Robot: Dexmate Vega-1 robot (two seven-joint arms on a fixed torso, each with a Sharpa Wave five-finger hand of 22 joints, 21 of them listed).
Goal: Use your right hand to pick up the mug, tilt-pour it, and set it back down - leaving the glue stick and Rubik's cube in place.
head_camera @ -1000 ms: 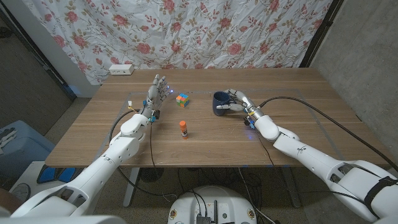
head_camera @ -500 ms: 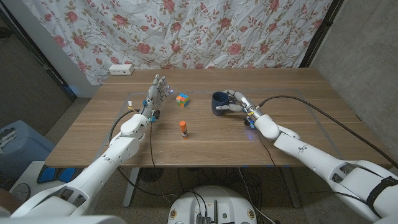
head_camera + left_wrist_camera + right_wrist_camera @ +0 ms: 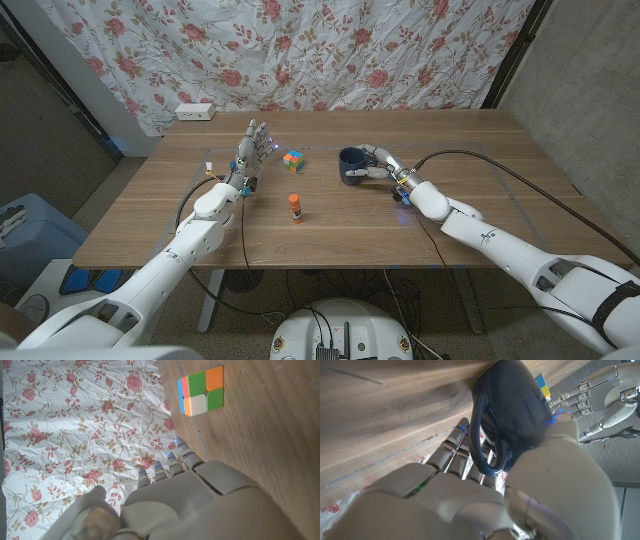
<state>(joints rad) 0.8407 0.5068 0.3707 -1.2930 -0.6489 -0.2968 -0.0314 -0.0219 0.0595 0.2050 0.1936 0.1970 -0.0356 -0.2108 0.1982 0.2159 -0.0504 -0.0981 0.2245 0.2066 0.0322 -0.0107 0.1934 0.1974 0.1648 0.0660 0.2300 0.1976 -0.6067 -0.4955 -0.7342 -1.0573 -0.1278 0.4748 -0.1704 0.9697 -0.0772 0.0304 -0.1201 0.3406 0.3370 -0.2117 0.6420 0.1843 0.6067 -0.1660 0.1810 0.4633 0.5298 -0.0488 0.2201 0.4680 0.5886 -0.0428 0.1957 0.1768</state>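
Fingers point(image 3: 374, 153) of the right hand point(image 3: 383, 165) wrap the dark blue mug point(image 3: 352, 166), which stands on the wooden table point(image 3: 480, 215).
Head view: left hand point(image 3: 250, 152) stands upright, fingers spread, holding nothing, beside the Rubik's cube point(image 3: 292, 159); glue stick point(image 3: 295, 208) stands nearer the front edge. Left wrist view: the cube point(image 3: 200, 390) lies beyond the fingertips. Right wrist view: fingers pass behind the mug's handle point(image 3: 482, 445).

We see a wooden table point(image 3: 330, 235) with a white power strip point(image 3: 195, 112) at its far left corner, a floral curtain point(image 3: 300, 50) hanging behind it, and a blue bin point(image 3: 28, 235) on the floor to the left.
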